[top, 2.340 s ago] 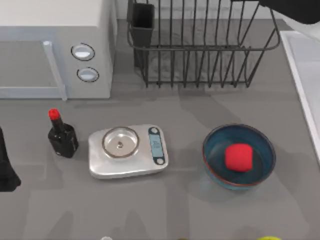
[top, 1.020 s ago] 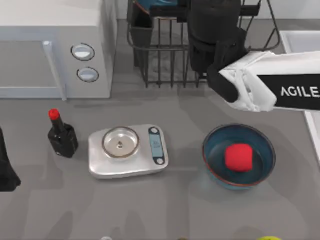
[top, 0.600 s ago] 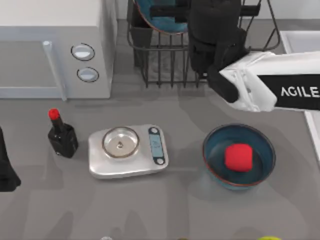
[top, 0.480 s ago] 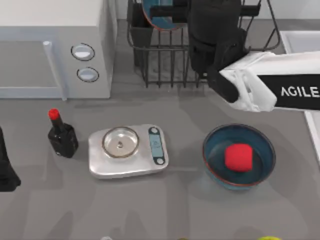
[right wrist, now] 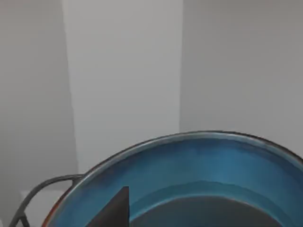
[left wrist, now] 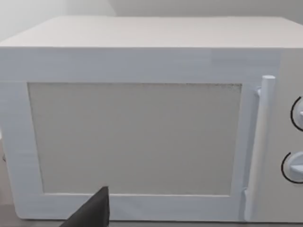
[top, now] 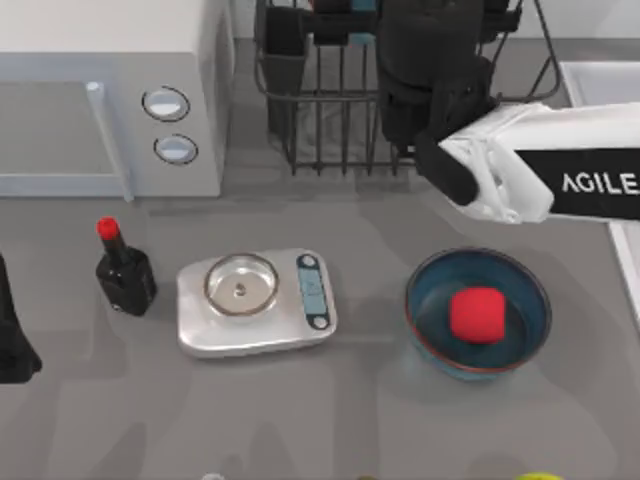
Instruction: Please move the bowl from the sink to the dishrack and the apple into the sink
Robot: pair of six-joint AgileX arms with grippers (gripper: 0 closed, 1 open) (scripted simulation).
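Over the dishrack [top: 420, 110] my right arm reaches, its gripper's finger state I cannot tell, with the bowl [right wrist: 189, 179] close under its wrist camera, while the apple [top: 477, 314] sits in the second bowl [top: 432, 300] on the table.

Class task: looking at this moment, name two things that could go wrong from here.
1. The teal-blue bowl sits in the black wire dishrack below the right gripper; it might tip off the bars.
2. The red apple lies in a second teal bowl, whose walls may hamper grasping.
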